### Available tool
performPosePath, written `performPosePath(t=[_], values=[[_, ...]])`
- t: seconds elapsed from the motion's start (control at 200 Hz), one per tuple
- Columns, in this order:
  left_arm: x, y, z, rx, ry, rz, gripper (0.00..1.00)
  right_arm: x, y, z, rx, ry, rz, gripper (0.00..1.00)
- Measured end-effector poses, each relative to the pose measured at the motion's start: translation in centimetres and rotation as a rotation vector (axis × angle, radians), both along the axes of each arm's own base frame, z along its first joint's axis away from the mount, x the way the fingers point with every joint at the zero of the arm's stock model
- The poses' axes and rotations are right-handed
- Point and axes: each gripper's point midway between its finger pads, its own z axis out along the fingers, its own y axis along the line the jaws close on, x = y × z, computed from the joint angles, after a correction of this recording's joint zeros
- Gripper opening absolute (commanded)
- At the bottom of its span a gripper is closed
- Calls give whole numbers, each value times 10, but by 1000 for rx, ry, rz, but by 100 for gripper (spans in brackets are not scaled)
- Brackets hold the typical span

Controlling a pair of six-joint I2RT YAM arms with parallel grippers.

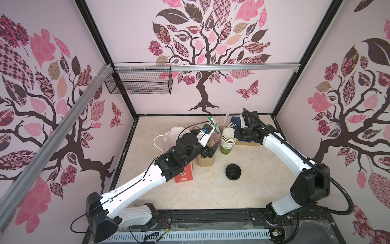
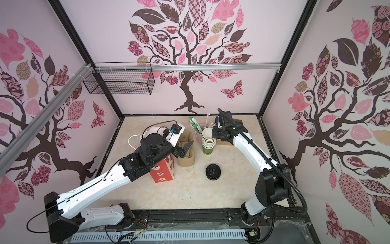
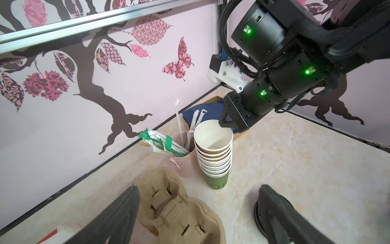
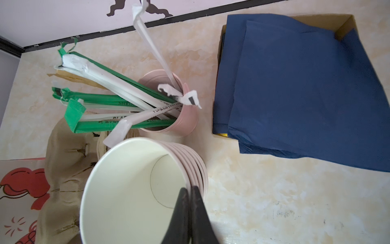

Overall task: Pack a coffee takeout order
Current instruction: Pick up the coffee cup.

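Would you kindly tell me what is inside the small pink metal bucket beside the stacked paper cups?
Paper-wrapped straws, green and white, stand in the small pink metal bucket and lean over its rim. They hide its bottom and anything beneath them.

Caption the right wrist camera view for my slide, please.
Right gripper pinches the top paper cup by its rim, beside wrapped straws and boxed navy napkins.

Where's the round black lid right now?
In both top views the black lid lies flat on the table by itself, nearer the robot's base than the stack of cups and right of the tan carrier.
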Motion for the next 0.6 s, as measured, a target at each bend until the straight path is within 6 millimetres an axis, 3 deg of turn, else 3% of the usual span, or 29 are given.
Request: performPosePath(t=[0.6], values=[[2, -3, -6, 14, 3, 0, 92, -7, 6, 10, 27, -10, 39, 0]])
